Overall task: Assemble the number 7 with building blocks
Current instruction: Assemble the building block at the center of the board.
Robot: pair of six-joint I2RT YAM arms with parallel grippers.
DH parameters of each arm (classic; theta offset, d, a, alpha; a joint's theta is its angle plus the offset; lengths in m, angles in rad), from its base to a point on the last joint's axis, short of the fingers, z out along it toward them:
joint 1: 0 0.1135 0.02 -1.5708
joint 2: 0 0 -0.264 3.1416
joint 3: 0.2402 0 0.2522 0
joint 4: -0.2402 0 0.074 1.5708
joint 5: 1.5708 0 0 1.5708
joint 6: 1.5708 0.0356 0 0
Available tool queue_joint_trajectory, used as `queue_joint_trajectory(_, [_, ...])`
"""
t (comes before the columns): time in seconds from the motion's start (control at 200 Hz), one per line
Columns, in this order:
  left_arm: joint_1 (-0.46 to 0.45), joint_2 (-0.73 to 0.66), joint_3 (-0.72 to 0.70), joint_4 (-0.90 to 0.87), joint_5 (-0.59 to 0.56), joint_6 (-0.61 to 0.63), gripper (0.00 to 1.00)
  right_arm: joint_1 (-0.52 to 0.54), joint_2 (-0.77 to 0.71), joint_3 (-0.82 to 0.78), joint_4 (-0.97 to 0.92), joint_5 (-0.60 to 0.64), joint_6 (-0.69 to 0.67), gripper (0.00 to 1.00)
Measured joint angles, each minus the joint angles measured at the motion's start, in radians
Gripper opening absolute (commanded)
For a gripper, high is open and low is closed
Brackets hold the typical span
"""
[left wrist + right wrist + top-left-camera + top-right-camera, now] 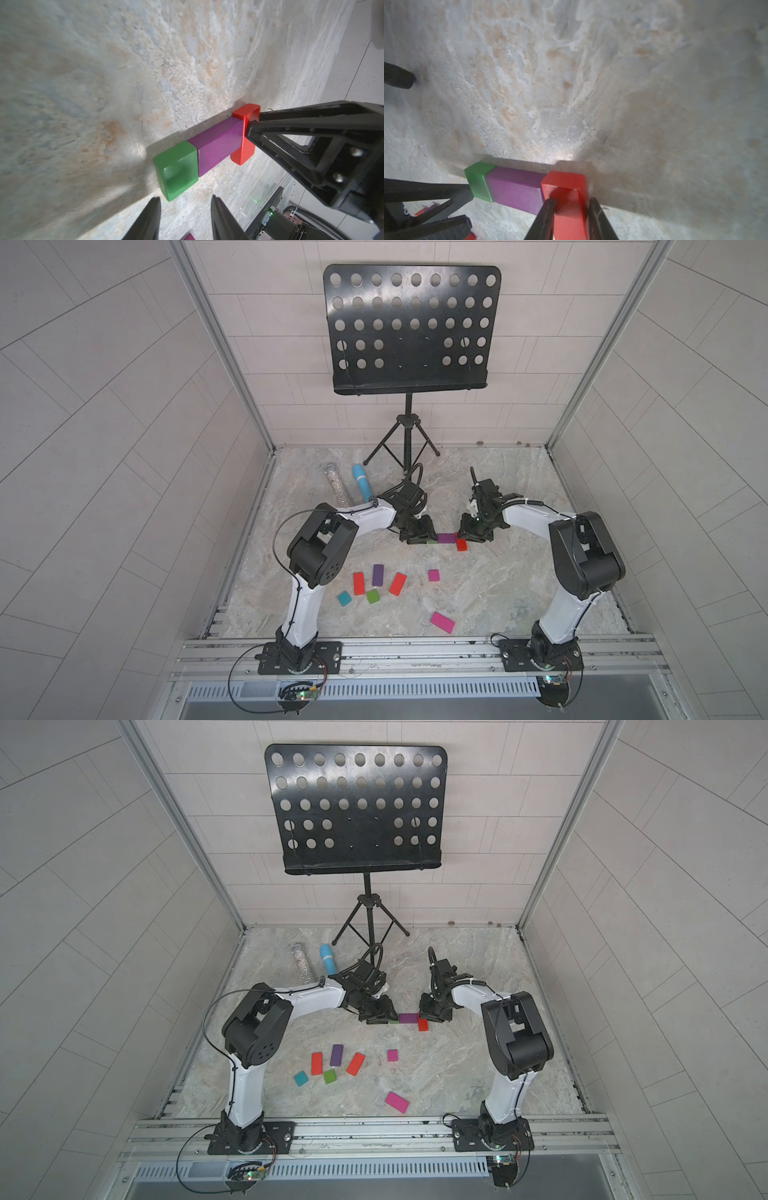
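Right wrist view, right end effector [571,200] clamped on red block [563,179], touching purple block [515,187], left end effector [185,200] apart, beside green block [176,168].

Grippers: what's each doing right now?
Left gripper: open, empty, tips near the green block.
Right gripper: closed on the red block.

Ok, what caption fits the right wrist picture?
Right tool grips red rectangular block against purple rectangular block, green square block beyond.
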Motion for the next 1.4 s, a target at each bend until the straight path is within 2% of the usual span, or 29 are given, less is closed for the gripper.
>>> queue_joint_trajectory(0.44, [0.0,0.0,0.0,0.006,0.0,-0.004,0.47,0.008,-0.001,0.0,0.002,0.008,0.01,0.32])
queue_joint_trajectory(0.625, [0.0,0.0,0.0,0.006,0.0,-0.008,0.49,0.01,-0.001,0.0,0.001,0.011,0.011,0.35])
queue_joint_trajectory(0.821, [0.0,0.0,0.0,0.001,-0.006,-0.008,0.59,0.014,-0.001,-0.001,-0.005,0.032,0.018,0.49])
queue_joint_trajectory(0.921, [0.001,0.0,0.0,-0.009,-0.016,-0.002,0.66,0.015,-0.019,-0.006,-0.014,0.053,0.027,0.62])
queue_joint_trajectory(1.011, [0.007,-0.003,0.0,-0.015,-0.03,0.005,0.71,0.015,-0.071,-0.018,-0.027,0.083,0.028,0.69])
queue_joint_trajectory(1.156, [0.019,-0.032,-0.001,-0.043,-0.059,0.026,0.81,0.015,-0.222,-0.024,-0.043,0.125,0.023,0.7])
queue_joint_trajectory(1.246, [0.032,-0.08,-0.013,-0.065,-0.078,0.045,0.92,0.025,-0.323,-0.03,-0.053,0.148,-0.003,0.7])
queue_joint_trajectory(1.341, [0.06,-0.175,-0.058,-0.093,-0.096,0.078,1.0,0.082,-0.455,-0.073,-0.08,0.174,-0.052,0.69])
queue_joint_trajectory(1.401, [0.09,-0.257,-0.102,-0.112,-0.103,0.096,1.0,0.159,-0.546,-0.121,-0.103,0.191,-0.074,0.69])
